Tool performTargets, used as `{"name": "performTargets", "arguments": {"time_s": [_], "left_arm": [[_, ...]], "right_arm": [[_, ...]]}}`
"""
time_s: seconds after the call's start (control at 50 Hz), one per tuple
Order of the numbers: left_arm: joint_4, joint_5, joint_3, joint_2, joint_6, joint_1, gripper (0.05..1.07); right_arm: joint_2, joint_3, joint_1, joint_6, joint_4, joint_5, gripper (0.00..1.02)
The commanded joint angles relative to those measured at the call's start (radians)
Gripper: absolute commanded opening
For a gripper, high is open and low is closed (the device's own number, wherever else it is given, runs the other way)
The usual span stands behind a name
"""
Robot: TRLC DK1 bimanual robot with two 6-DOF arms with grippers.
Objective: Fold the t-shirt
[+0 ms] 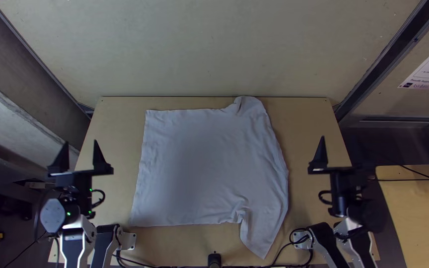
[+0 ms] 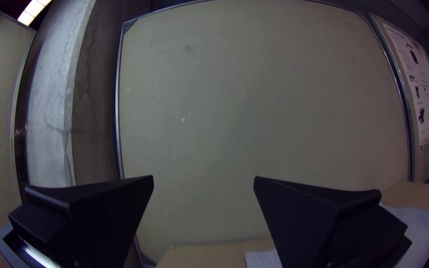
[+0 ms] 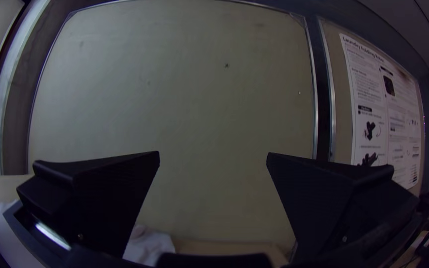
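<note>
Left and right jaws open, we likely must grip the spread white cloth t-shirt [image 1: 199, 168] for its first fold.

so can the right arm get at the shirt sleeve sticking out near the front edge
Probably yes: the right gripper is open and empty, and nothing lies over the sleeve, though a cable runs close beside it.

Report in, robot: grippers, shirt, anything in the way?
Left gripper, right gripper: open, empty. T-shirt spread, right side rumpled. Cables near its closest tip.
</note>
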Motion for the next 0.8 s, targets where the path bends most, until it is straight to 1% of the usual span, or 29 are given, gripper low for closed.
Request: {"name": "performTargets", "arguments": {"time_s": [0.0, 0.18, 0.36, 0.42, 0.52, 0.6, 0.68, 0.72, 0.78], "left_arm": [[0.029, -0.011, 0.145, 0.136, -0.032, -0.004, 1.02], [0.026, -0.018, 0.37, 0.343, -0.061, -0.004, 1.02], [-0.048, -0.051, 0.594, 0.555, -0.065, -0.026, 1.02], [-0.109, -0.053, 0.677, 0.625, -0.065, -0.038, 1.02], [-0.22, -0.07, 0.815, 0.742, -0.065, -0.069, 1.02], [-0.266, -0.07, 0.904, 0.829, -0.068, -0.082, 1.02], [-0.278, -0.07, 0.959, 0.905, -0.07, -0.092, 1.02], [-0.307, -0.07, 0.993, 0.946, -0.084, -0.092, 1.02], [-0.363, -0.07, 1.054, 1.012, -0.101, -0.096, 1.02]], "right_arm": [[0.149, 0.159, -0.017, -0.018, 0.023, 0.002, 0.99], [0.389, 0.402, -0.049, -0.021, 0.02, 0.002, 0.99], [0.597, 0.606, -0.057, -0.022, 0.005, 0.002, 0.99], [0.665, 0.669, -0.063, -0.024, -0.003, 0.002, 0.99], [0.783, 0.788, -0.063, -0.025, -0.072, 0.002, 0.99], [0.884, 0.903, -0.057, -0.024, -0.17, 0.004, 0.99], [0.987, 1.028, -0.052, -0.001, -0.301, 0.004, 0.99], [1.042, 1.087, -0.052, 0.016, -0.365, 0.004, 0.99], [1.11, 1.156, -0.054, 0.028, -0.426, 0.004, 0.99]]}}
